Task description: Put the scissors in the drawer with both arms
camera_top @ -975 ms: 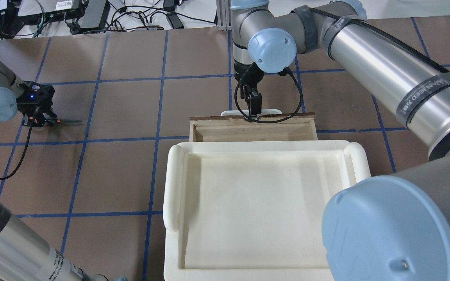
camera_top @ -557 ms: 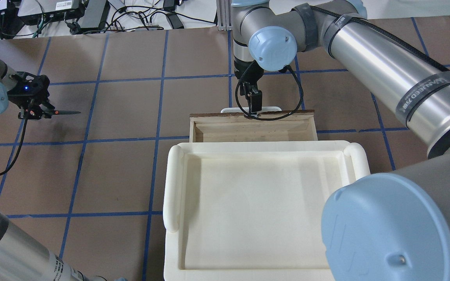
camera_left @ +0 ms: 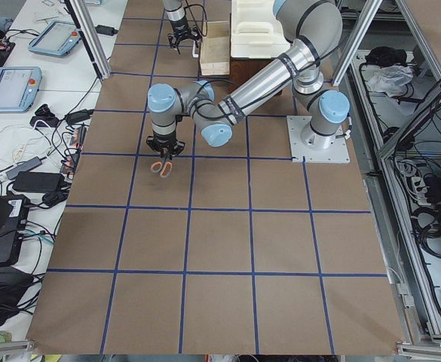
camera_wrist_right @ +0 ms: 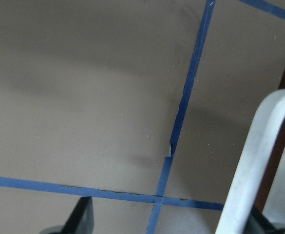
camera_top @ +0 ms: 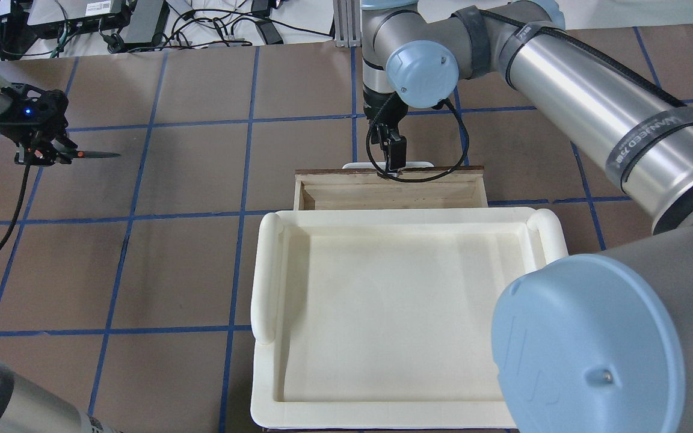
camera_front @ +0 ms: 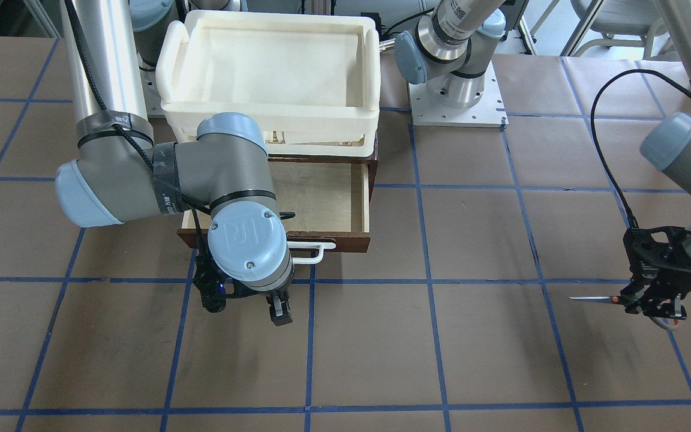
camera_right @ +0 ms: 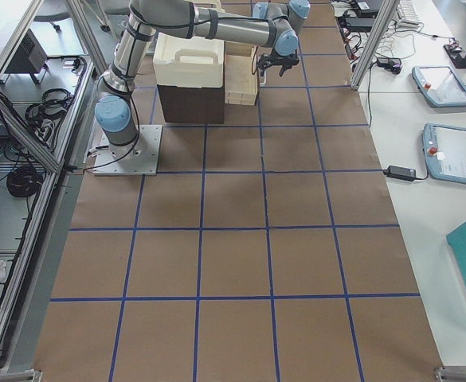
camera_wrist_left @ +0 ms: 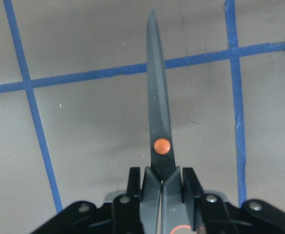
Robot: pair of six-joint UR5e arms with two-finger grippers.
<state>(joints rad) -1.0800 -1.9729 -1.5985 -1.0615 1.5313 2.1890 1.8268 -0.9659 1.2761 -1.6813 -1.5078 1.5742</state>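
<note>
My left gripper (camera_front: pixel 651 307) is shut on the handle end of the scissors (camera_front: pixel 596 298) and holds them level above the table, far to the left of the drawer. In the left wrist view the closed dark blades (camera_wrist_left: pixel 159 122) point away from between the fingers (camera_wrist_left: pixel 135 180). The overhead view shows the scissors (camera_top: pixel 97 155) in the left gripper (camera_top: pixel 50 157). The brown drawer (camera_front: pixel 360 204) stands pulled out with its pale inside bare. My right gripper (camera_top: pixel 393 157) is open and empty, just in front of the white bar handle (camera_front: pixel 317 249), which also shows in the right wrist view (camera_wrist_right: pixel 259 161).
A cream-white plastic tray (camera_top: pixel 268 276) sits on top of the cabinet above the drawer. The table is brown paper with a blue tape grid (camera_front: pixel 429 280). Cables and power units (camera_top: pixel 142 24) lie past the far edge. The right arm's elbow (camera_front: pixel 105 198) is out to the right of the drawer.
My left gripper has carried the scissors up and farther from the robot. My right gripper has moved slightly away from the robot with the drawer front. The drawer and tray have shifted a little away from the robot.
</note>
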